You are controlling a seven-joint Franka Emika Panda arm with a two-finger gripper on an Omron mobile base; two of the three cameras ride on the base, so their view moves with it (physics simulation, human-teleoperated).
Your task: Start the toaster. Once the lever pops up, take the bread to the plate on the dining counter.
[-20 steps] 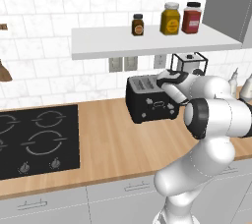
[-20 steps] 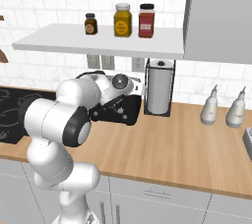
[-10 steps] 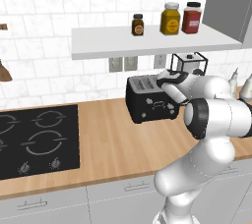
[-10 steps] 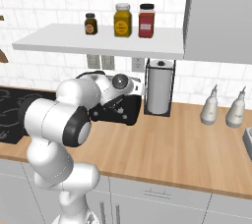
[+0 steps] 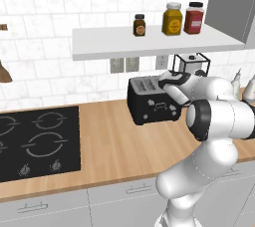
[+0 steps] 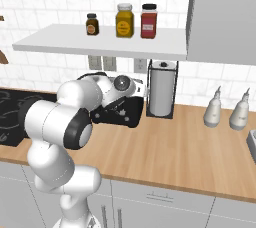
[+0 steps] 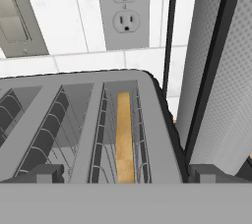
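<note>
The black toaster (image 5: 149,105) stands on the wall-side wooden counter under the shelf, also seen in the right base view (image 6: 121,116). In the hand view I look down at a slant into the toaster (image 7: 93,134). The bread (image 7: 124,139), a tan slice on edge, sits low in the right-hand slot. My gripper (image 7: 129,174) hangs just above that slot, open, one dark fingertip on each side and nothing between them. From the left base view the gripper (image 5: 168,80) hovers over the toaster's right end. The plate and the dining counter are out of view.
A paper towel roll in a black wire holder (image 6: 161,89) stands right beside the toaster (image 7: 216,70). A wall outlet (image 7: 123,9) is behind. The black hob (image 5: 35,141) lies to the left. The shelf (image 5: 149,42) with jars hangs overhead. Two bottles (image 6: 214,107) stand at the right.
</note>
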